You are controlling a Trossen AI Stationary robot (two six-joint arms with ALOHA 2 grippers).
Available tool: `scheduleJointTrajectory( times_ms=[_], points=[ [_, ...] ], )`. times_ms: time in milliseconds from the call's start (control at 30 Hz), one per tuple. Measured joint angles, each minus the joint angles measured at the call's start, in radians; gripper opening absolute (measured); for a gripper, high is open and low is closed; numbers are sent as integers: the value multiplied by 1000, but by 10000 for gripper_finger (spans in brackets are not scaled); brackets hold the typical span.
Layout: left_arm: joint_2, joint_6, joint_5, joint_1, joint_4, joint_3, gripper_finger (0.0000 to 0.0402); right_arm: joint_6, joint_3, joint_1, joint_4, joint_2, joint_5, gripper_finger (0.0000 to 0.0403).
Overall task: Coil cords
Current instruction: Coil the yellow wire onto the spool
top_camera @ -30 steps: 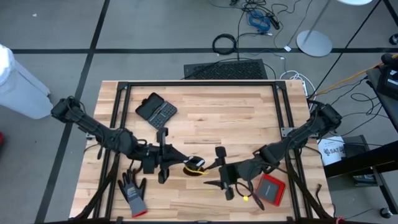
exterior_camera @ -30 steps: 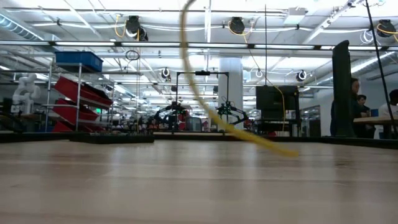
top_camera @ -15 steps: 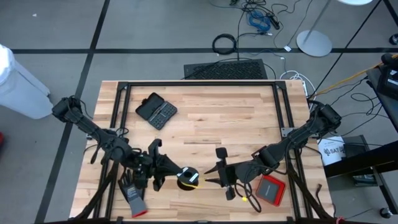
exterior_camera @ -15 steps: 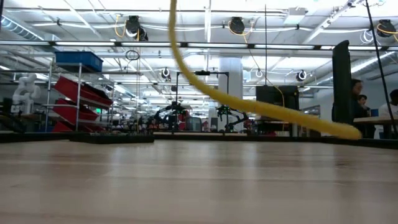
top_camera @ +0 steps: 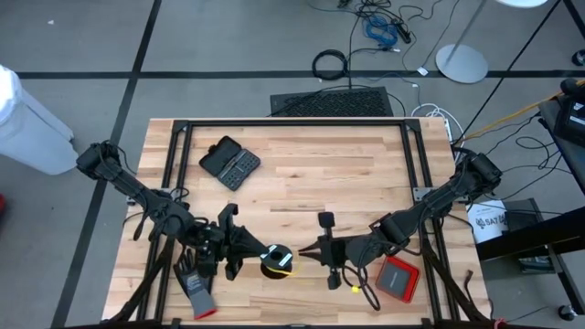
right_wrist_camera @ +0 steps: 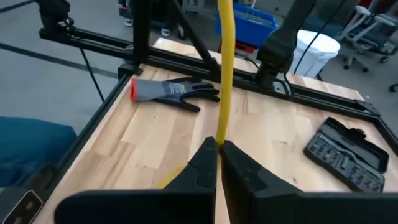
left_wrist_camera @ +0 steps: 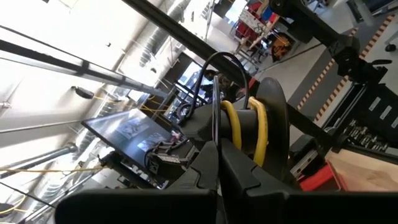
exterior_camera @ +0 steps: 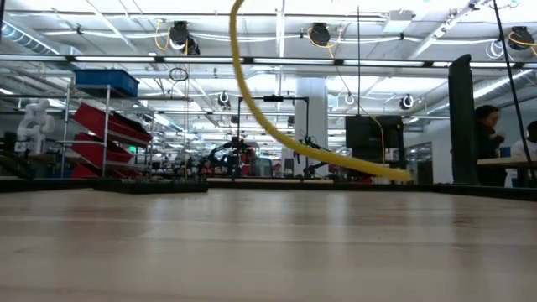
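The yellow cord [top_camera: 284, 261] is partly wound in a small ring on a black round part [top_camera: 272, 259], held up above the table's near middle. My left gripper [top_camera: 253, 253] is shut at that ring from the left. My right gripper [top_camera: 309, 257] is shut on the cord's free run just right of the ring. In the left wrist view two yellow turns [left_wrist_camera: 260, 129] lie on the black round part [left_wrist_camera: 277, 122]. In the low view the cord [exterior_camera: 252, 109] hangs in a curve above the table. A yellow tag sits on the right arm's black cable. My left gripper comes nearly level from the table's left, its shut fingers [left_wrist_camera: 239, 171] meeting the ring at the yellow turns [left_wrist_camera: 231, 127]. The fingers themselves hide the exact spot. The ring is lifted clear of the table. My right gripper pinches the single yellow strand [right_wrist_camera: 221, 127] between its two fingers [right_wrist_camera: 205, 163], coming from the table's right and slanting a little down. The cord runs straight on from the fingertips toward the ring, clear of the table.
A grey glove [top_camera: 195, 283] lies near the front left, under the left arm. A black case [top_camera: 229, 163] lies at the back left. A red flat thing [top_camera: 399, 279] sits at the front right. A black frame [top_camera: 292, 122] edges the table.
My right gripper has shut on the yellow strand while staying in place. My left gripper has carried the ring a little toward the table's near left and rolled, then kept still. In the low view the hanging cord has swung and its curve has shifted.
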Motion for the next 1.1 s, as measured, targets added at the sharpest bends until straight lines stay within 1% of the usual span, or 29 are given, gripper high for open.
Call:
scheduleJointTrajectory(
  times_ms=[167,300,400,467,567,667,767,867,1033,1100],
  points=[
    [0,0,1,0,0,0,2,-8,0,1,21,0,65,1],
    [0,-3,1,0,0,0,2,-16,0,2,24,0,88,1],
    [0,-8,7,0,0,0,2,-24,0,2,30,0,132,1],
    [0,-10,25,0,0,0,2,-31,0,3,36,0,179,0],
    [9,-11,83,4,16,0,2,-50,0,3,77,0,251,0],
    [36,-11,110,12,61,0,2,-87,0,3,145,0,283,0],
    [76,-12,112,27,134,0,2,-124,0,3,206,0,282,0],
    [123,-10,124,46,208,-1,2,-144,0,3,225,7,278,0],
    [176,-11,139,80,364,-1,2,-138,0,-5,245,40,255,0],
    [192,-12,153,90,401,-1,2,-138,0,-14,270,59,250,0]
  ],
)
